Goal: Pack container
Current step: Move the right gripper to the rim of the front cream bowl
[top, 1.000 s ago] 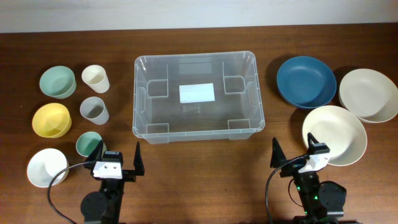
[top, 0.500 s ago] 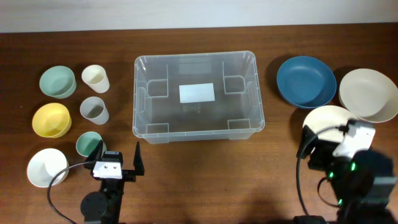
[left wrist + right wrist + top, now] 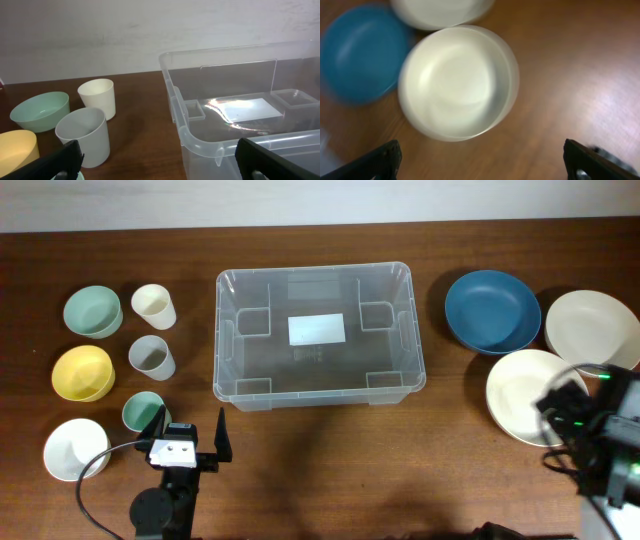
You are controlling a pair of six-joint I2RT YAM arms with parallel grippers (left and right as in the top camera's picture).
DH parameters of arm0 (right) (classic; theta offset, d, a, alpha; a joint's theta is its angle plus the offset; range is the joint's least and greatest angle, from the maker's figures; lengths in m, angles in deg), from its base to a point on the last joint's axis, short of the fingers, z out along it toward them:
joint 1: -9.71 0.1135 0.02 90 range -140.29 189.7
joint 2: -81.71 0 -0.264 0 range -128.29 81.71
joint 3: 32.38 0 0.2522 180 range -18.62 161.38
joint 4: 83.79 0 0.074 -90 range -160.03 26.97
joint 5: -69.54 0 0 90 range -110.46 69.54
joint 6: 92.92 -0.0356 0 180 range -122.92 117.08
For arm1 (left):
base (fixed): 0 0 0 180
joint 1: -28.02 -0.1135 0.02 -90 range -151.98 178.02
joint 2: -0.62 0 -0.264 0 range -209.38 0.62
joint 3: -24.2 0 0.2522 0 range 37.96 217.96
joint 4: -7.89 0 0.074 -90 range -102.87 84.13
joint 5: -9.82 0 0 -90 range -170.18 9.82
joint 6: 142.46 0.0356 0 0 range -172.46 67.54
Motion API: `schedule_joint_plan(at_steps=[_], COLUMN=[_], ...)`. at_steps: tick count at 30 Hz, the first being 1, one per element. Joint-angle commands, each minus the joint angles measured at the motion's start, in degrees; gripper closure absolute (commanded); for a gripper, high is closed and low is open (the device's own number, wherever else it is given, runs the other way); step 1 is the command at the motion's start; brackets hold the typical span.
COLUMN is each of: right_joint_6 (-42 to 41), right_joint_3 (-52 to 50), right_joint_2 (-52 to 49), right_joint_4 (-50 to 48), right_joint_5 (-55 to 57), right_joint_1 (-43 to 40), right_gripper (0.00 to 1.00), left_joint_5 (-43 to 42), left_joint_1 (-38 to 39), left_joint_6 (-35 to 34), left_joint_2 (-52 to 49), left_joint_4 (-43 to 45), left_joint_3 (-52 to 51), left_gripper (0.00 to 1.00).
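My L gripper (image 3: 190, 428) sits lower left in the overhead view, jaws wide open w/ nothing btwn them, just right of a teal cup (image 3: 140, 410). The container (image 3: 260, 355) stands upright at centre frame on the table (image 3: 320, 470), white label on its base. In my L wrist view it fills the right half, w/ a grey cup (image 3: 85, 135) and a cream cup (image 3: 97, 97) to its left. My R gripper (image 3: 487, 162) is lower right overhead, blurred there. Its wrist view shows the jaws spread wide, holding nothing, above a cream bowl (image 3: 457, 82). A blue bowl (image 3: 362, 52) is upper left of that view, and a 2nd cream bowl (image 3: 440, 10) is at the top edge.
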Motion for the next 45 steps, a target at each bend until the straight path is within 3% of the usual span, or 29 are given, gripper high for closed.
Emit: schedule_joint_plan(at_steps=[1, 8, 16, 24, 34, 45], right_joint_6=[-1.5, 10.1, 15.4, 15.6, 15.6, 15.6], right_joint_3=[0.0, -2.7, -5.5, -5.5, -5.5, -5.6], right_joint_2=[-2.7, -11.3, -22.8, -34.2, -44.2, -44.3], right_joint_4=[0.6, -1.2, -10.0, -16.7, -19.7, -23.8], right_joint_5=[-5.5, -19.9, -25.6, -26.5, -26.5, -26.5], right_joint_1=[-10.8, -21.8, -22.5, -22.6, -22.6, -22.5], right_gripper=[0.01, 0.01, 0.01, 0.0, 0.08, 0.35], left_joint_5=[0.0, 0.0, 0.0, 0.0, 0.0, 0.0], left_joint_1=[-0.3, -0.3, -0.3, -0.3, -0.3, -0.3], left_joint_6=[-0.3, -0.3, -0.3, -0.3, -0.3, -0.3], left_joint_2=[0.5, 0.5, 0.5, 0.5, 0.5, 0.5], left_joint_4=[-0.3, -0.3, -0.3, -0.3, -0.3, -0.3], left_joint_3=[-0.2, -0.2, -0.2, -0.2, -0.2, -0.2], left_gripper=[0.01, 0.01, 0.01, 0.01, 0.01, 0.0])
